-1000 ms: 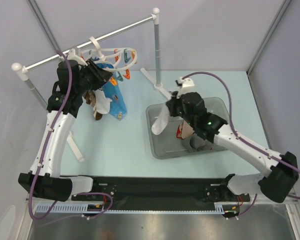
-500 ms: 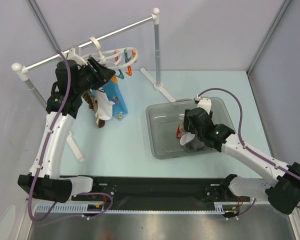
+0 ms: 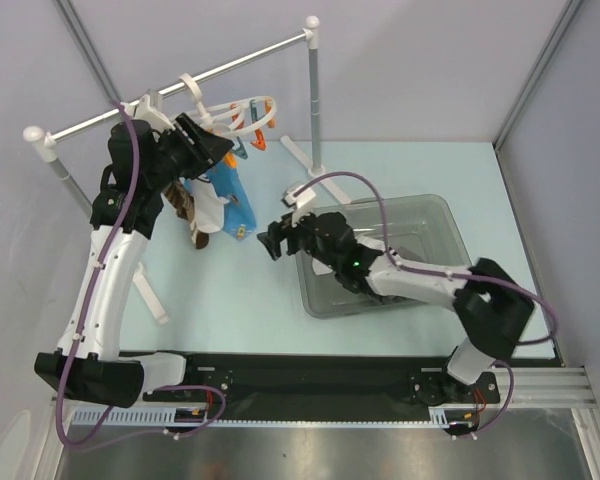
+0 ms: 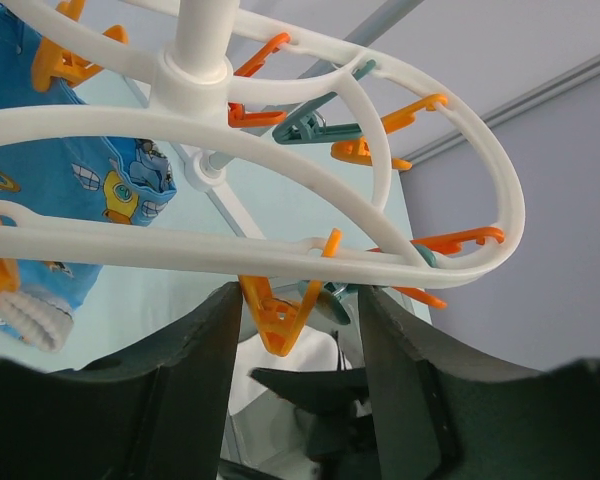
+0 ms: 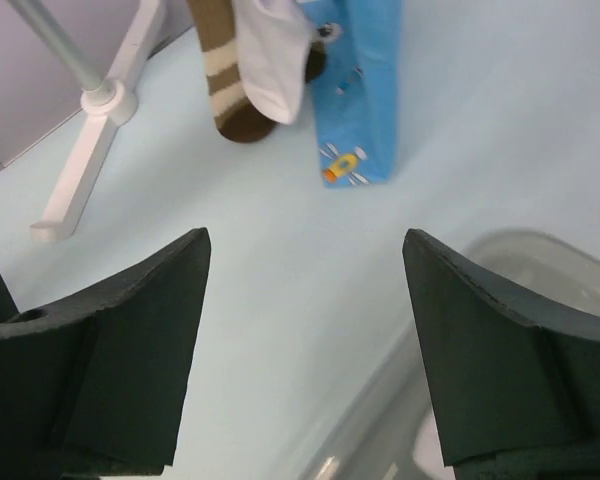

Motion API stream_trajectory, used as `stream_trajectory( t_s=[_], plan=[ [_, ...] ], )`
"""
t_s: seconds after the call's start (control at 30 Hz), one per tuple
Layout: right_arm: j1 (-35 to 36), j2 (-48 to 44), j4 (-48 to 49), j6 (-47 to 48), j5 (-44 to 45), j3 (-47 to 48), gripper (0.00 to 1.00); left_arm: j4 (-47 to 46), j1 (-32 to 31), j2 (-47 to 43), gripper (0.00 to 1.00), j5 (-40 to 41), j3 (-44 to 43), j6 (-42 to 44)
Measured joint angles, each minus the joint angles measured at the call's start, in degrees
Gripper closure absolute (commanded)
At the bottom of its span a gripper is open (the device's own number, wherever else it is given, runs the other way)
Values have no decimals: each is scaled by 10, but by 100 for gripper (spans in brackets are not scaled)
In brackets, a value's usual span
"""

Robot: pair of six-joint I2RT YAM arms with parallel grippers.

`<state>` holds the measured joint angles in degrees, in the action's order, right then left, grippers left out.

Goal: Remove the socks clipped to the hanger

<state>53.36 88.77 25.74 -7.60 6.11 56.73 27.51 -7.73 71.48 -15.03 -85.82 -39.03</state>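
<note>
White plastic oval ring hanger point(image 4: 450, 150) with spokes hangs by its hook from the long white rail point(image 3: 110, 112) at the far left of the pale blue tabletop point(image 3: 230, 290). Orange and teal clips dangle from its ring. I note my left end effector point(image 4: 300, 300) raised just under the ring, its fingers apart, with one orange clip point(image 4: 276, 318) hanging between them and close to one finger. I cannot tell whether it touches that finger. Below the hanger hang a brown sock with tan stripes point(image 5: 228, 95) and a plain white sock point(image 5: 275, 55), overlapping each other, with the bright blue printed cloth point(image 5: 365, 90) just beside them. From the overhead view I cannot tell which clips hold them. My right end effector point(image 5: 302, 245) is moving well above the tabletop between the hanging items and the grey translucent bin point(image 3: 442, 215), its fingers spread wide and holding nothing. It points toward the socks but is apart from them.
</note>
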Motion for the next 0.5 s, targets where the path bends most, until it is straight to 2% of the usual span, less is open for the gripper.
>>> stream_trajectory(
  t_s=[0.13, 0.27, 0.33, 0.5],
  plan=[
    [11, 121, 90, 40, -52, 73, 18, 0, 0, 0, 44, -7, 0, 0],
    [16, 198, 159, 80, -72, 150, 17, 0, 0, 0, 44, -12, 0, 0],
    [18, 225, 198, 102, -76, 176, 18, 0, 0, 0, 44, -17, 0, 1],
    [16, 246, 205, 125, -60, 198, 19, 1, 0, -3, 43, -22, 0, 4]
  ],
)
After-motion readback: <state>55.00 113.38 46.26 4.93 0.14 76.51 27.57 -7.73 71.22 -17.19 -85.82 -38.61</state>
